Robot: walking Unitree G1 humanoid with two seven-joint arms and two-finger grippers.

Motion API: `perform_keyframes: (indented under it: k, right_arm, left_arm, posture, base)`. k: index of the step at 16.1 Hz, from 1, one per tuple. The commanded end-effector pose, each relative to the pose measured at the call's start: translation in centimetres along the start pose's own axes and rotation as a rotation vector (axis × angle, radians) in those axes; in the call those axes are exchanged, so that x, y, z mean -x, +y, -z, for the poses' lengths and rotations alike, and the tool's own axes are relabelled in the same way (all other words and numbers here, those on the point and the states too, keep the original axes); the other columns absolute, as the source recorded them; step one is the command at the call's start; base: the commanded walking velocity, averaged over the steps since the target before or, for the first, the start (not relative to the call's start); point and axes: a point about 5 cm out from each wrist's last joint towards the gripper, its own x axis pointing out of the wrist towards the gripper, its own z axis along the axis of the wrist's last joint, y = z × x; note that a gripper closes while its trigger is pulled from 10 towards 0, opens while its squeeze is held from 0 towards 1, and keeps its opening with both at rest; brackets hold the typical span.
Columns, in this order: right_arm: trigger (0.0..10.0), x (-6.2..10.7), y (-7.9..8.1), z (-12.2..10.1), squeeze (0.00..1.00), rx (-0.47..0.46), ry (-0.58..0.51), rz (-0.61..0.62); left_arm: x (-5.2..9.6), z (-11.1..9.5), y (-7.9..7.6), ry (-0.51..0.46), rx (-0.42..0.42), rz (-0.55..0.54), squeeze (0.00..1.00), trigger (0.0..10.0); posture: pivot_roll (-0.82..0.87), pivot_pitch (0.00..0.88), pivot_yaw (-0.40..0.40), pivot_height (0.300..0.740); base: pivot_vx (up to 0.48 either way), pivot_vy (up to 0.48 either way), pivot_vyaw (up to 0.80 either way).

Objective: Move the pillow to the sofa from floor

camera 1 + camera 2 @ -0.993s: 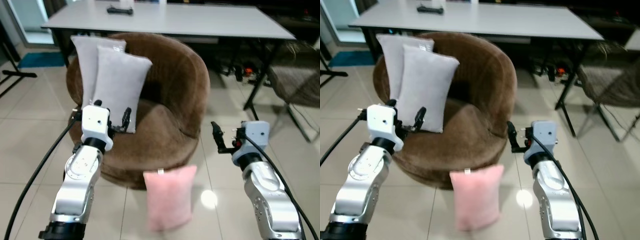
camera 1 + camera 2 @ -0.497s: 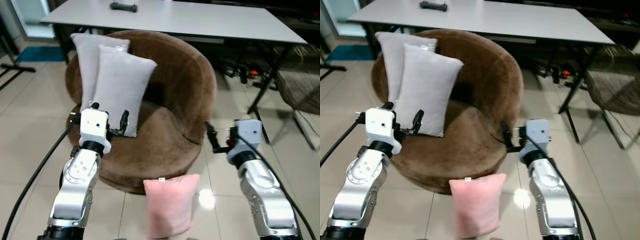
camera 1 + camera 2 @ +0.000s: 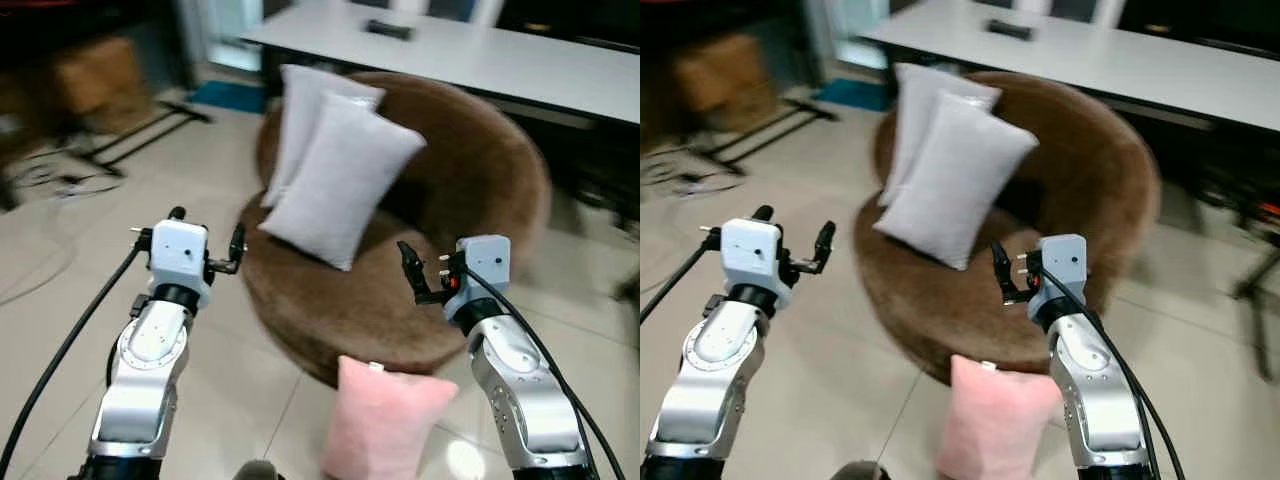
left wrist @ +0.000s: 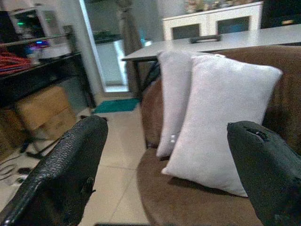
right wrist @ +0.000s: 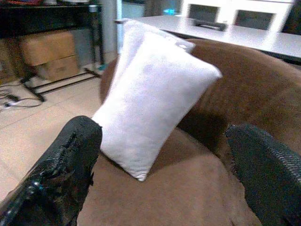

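Left eye view: pink pillow point(image 3: 378, 432) stood upright on floor, against sofa point(image 3: 470, 210).
Right gripper point(image 3: 412, 272) nearer, above it; left gripper point(image 3: 208, 252) further; both spread, empty.

The sofa point(image 3: 470, 250) stands ahead on the floor point(image 3: 60, 300), with two cushions point(image 3: 335, 165) leaning on its back, one behind the other. The pillow point(image 3: 380, 420) stands on the floor against the sofa's front. The tabletop point(image 3: 520, 65) lies behind the sofa. A box point(image 3: 95, 70) sits far left.
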Motion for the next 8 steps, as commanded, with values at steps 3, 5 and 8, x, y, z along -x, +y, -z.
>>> perform_keyframes:
  k: [3, 5, 8]
  right_arm:
    - [10.0, -0.24, -0.17, -0.12, 1.0, 0.006, -0.006, 0.004]
    - [10.0, -0.27, -0.15, -0.1, 1.0, 0.009, -0.007, 0.004]
    - [10.0, -0.35, -0.21, -0.13, 1.0, 0.014, -0.008, 0.005]
  left_arm:
    - [-0.06, -0.37, -0.07, -0.015, -0.011, 0.003, 0.82, 10.0]
    - [-0.07, -0.35, -0.03, -0.015, -0.013, 0.001, 0.82, 10.0]
    - [-0.15, -0.34, -0.06, -0.015, -0.014, 0.001, 0.82, 10.0]
  posture:
    - [0.06, 0.0, -0.046, 0.74]
    - [0.06, 0.0, -0.047, 0.74]
    - [0.06, 0.0, -0.047, 0.74]
  base:
    - [0.0, -0.242, 0.8]
    - [0.0, -0.242, 0.8]
    - [0.0, -0.161, 0.8]
